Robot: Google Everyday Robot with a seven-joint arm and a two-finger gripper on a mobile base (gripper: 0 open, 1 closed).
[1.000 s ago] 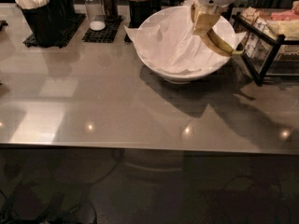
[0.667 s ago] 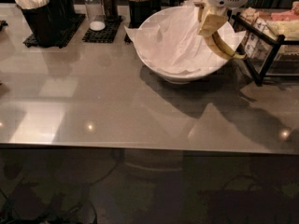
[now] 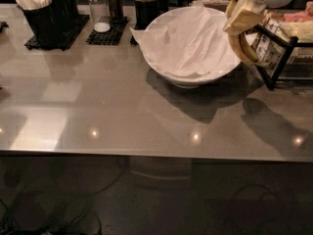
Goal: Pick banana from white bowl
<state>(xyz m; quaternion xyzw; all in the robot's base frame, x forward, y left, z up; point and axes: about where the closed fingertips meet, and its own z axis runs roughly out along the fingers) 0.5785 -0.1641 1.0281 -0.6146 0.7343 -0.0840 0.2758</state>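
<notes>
The white bowl (image 3: pixel 188 65) stands on the table at the back right, lined with crumpled white paper (image 3: pixel 193 40). My gripper (image 3: pixel 239 16) is at the top right, above the bowl's right rim, shut on the banana (image 3: pixel 243 50). The banana is yellow with brown spots and hangs curved below the pale fingers, lifted clear of the bowl, beside its right edge. The arm's white wrist shows at the top right corner.
A black wire rack (image 3: pixel 281 53) with packets stands right of the bowl, close to the banana. Black holders with utensils (image 3: pixel 41 18), shakers on a mat (image 3: pixel 105 13) and a stick holder (image 3: pixel 146 4) line the back. The table's front edge (image 3: pixel 146 153) runs across the middle.
My gripper has risen and moved to the right with the banana, from over the bowl's right side to beyond its rim. The bowl has stayed in place.
</notes>
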